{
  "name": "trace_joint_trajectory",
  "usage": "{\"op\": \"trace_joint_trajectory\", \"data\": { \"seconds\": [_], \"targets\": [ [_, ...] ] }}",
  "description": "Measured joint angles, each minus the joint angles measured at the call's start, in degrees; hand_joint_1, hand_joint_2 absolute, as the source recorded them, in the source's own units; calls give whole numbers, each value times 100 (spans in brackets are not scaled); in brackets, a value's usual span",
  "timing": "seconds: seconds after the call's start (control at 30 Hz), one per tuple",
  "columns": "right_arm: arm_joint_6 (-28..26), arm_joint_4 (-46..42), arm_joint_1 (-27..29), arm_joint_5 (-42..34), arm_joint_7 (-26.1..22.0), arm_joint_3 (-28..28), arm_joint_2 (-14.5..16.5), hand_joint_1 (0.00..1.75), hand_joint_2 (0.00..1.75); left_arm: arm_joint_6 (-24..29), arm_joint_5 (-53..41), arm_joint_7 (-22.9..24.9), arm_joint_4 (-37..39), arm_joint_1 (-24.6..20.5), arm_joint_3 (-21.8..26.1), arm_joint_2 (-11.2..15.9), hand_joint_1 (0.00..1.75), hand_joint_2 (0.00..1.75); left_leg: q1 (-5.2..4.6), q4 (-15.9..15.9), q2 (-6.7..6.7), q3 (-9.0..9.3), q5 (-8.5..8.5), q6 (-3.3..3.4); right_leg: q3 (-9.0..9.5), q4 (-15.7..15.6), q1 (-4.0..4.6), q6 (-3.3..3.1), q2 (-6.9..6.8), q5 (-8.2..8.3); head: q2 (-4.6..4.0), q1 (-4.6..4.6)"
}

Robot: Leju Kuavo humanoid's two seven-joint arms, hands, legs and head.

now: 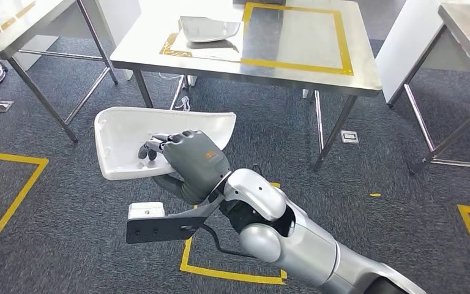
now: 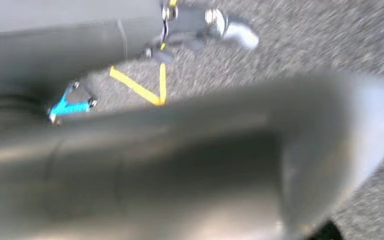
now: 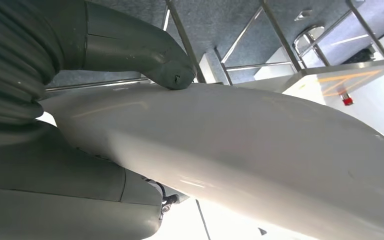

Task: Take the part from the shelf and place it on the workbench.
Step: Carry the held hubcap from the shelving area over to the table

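pickup: done, my right hand point(image 1: 190, 160) clamped on white part point(image 1: 128, 138) | place: pending, workbench point(image 1: 159, 43) ahead | left hand point(image 2: 190, 170): blurred, probably empty, cannot tell

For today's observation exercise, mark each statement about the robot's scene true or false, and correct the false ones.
1. The right hand holds a white moulded part. True.
2. The steel workbench is bare. False: a similar white part lies on it.
3. Yellow tape frames a rectangle on the bench. True.
4. The held part rests on the bench. False: it is over the carpet, short of the bench.
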Motion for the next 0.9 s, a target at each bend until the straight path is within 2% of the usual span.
{"op": "trace_joint_trajectory", "data": {
  "seconds": [0.03, 0.07, 0.1, 0.13, 0.2, 0.23, 0.27, 0.33, 0.37, 0.4, 0.43, 0.47, 0.5, 0.53, 0.57, 0.6, 0.63, 0.67, 0.7, 0.73, 0.77, 0.8, 0.87, 0.9],
  "targets": [
    [0, 3, 15, -1, -10, 0, -19, 175, 175, 0, -1, 2, 0, -1, 0, 0, 0, 0, 0, 0, -4, 79, -73, 2, -220, 165, -1, 9, -3, -172, 0, 0],
    [-2, 9, 28, -3, -22, 0, -37, 175, 175, 0, -2, 4, 0, 4, 1, 0, 0, 0, -1, 0, -8, 171, -149, -3, -372, 183, -3, 10, -5, -283, 0, 1],
    [-5, 16, 35, -6, -33, 0, -51, 175, 175, 0, -3, 5, 1, 11, 1, 0, 0, 0, -1, 0, -12, 272, -227, -11, -442, 40, -4, 0, -8, -260, 0, 1],
    [-10, 23, 37, -9, -42, 0, -62, 175, 175, 0, -4, 8, 1, 17, 2, 0, 0, 0, -2, 0, -14, 376, -307, -22, -446, -242, -5, -17, -12, -64, 0, 1],
    [-24, 49, 37, -16, -53, 0, -87, 175, 175, 0, -10, 14, 4, 19, 2, 0, 0, 0, -11, 8, -24, 544, -467, -55, -388, -927, 7, -64, -39, 658, 0, 1],
    [-30, 63, 39, -19, -54, -1, -98, 175, 175, 0, -15, 17, 4, 9, 2, 0, 0, 0, -16, 10, -29, 601, -554, -85, -342, -1154, 26, -92, -51, 947, 0, 0],
    [-39, 75, 41, -23, -52, -1, -106, 175, 175, 0, -21, 24, 4, 1, 2, 0, 0, 0, -17, 28, -34, 673, -616, -123, -303, -1278, 39, -125, -57, 1106, 0, 0],
    [-62, 80, 17, -31, -50, -2, -96, 175, 175, 0, -35, 34, -2, -21, 2, -2, 0, 0, -8, 96, -33, 770, -659, -205, -171, -1311, 54, -210, -39, 1071, 0, 2],
    [-77, 79, -5, -34, -49, -3, -86, 175, 175, 0, -39, 37, -3, -29, 2, -4, 0, 0, -1, 231, -32, 761, -617, -238, -91, -1331, 45, -260, -32, 1034, 0, 1],
    [-87, 78, -28, -39, -49, -3, -76, 175, 175, -1, -44, 37, -4, -42, 2, -9, 0, 0, 3, 450, -32, 651, -582, -260, -1, -1343, 40, -306, -30, 990, 0, -5],
    [-93, 78, -40, -45, -45, -4, -70, 175, 175, -1, -46, 36, -4, -53, 2, -15, 0, 0, 6, 754, -31, 462, -584, -278, 86, -1354, 31, -338, -28, 942, 0, -12],
    [-96, 82, -46, -50, -42, -4, -71, 175, 175, -1, -47, 36, -3, -57, 2, -20, 0, 0, 7, 1089, -32, 232, -647, -291, 161, -1360, 29, -359, -29, 875, 0, -19],
    [-96, 89, -47, -55, -39, -4, -71, 175, 175, -1, -49, 36, -3, -54, 2, -22, 0, 0, 7, 1372, -32, -14, -793, -298, 232, -1362, 28, -369, -21, 806, 0, -22],
    [-96, 97, -46, -61, -37, -3, -72, 175, 175, -1, -49, 38, -1, -39, 2, -22, 0, 0, 7, 1548, -32, -232, -976, -303, 313, -1363, 28, -372, -6, 730, 0, -21],
    [-96, 105, -46, -66, -35, -3, -72, 175, 175, -1, -49, 39, 0, -21, 2, -21, 0, 0, 7, 1585, -31, -390, -1122, -305, 407, -1362, 26, -371, 11, 649, 0, -21],
    [-96, 110, -46, -69, -35, -3, -72, 175, 175, -1, -50, 41, 1, -3, 2, -17, 0, 0, 7, 1477, -31, -482, -1160, -301, 515, -1362, 21, -364, 27, 561, 0, -22],
    [-96, 112, -46, -72, -36, -3, -72, 175, 175, 0, -50, 42, 2, 10, 2, -12, 0, 0, 7, 1241, -30, -519, -1038, -296, 633, -1362, 14, -351, 38, 468, 0, -22],
    [-96, 113, -46, -72, -36, -4, -72, 175, 175, -1, -50, 40, 3, 22, 2, -7, 0, 0, 7, 914, -25, -520, -713, -293, 736, -1365, 8, -331, 41, 374, 0, -24],
    [-96, 118, -47, -72, -37, -4, -73, 175, 175, -1, -51, 40, 9, 35, 2, -3, 0, 0, 3, 559, -14, -522, -278, -280, 834, -1351, 10, -305, 42, 280, 0, -34],
    [-97, 125, -49, -73, -36, -4, -74, 175, 175, -2, -51, 39, 15, 40, 2, 0, 0, 0, -3, 307, -3, -505, 65, -254, 892, -1354, 17, -272, 48, 196, 0, -45],
    [-97, 133, -48, -73, -32, -4, -74, 175, 175, -3, -51, 38, 20, 42, 2, -1, 0, 0, -11, 147, 3, -492, 308, -220, 946, -1368, 25, -234, 52, 129, 0, -60],
    [-100, 139, -51, -75, -27, -4, -73, 175, 175, -3, -50, 39, 23, 40, 2, -2, 0, 0, -16, 80, 6, -474, 374, -175, 990, -1363, 37, -195, 56, 109, 0, -66],
    [-121, 143, -69, -79, -14, -7, -69, 175, 175, -4, -49, 37, 19, 33, 3, -5, 0, 0, -6, 67, -10, -369, 287, -90, 992, -1264, 39, -127, 49, 155, 0, -59],
    [-143, 143, -84, -80, -7, -15, -69, 175, 175, -4, -49, 36, 17, 35, 3, -6, 0, 0, 1, 47, -16, -304, 241, -53, 900, -1069, 36, -100, 38, 209, 1, -49]
  ]
}}
